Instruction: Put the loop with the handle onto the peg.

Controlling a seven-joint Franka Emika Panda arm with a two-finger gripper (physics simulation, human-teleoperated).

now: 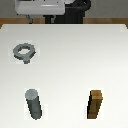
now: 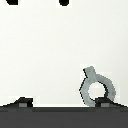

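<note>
Loop with the handle (image 2: 97,88), beside claw (image 2: 62,104) fingertip

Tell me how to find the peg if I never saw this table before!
Start at the white table in the exterior view and look along its near edge, where two short things stand upright. The peg is the one on the exterior view's left, in front of the flat grey loop with the handle. It is round and dull grey, while the block is brown and square-edged.
</note>
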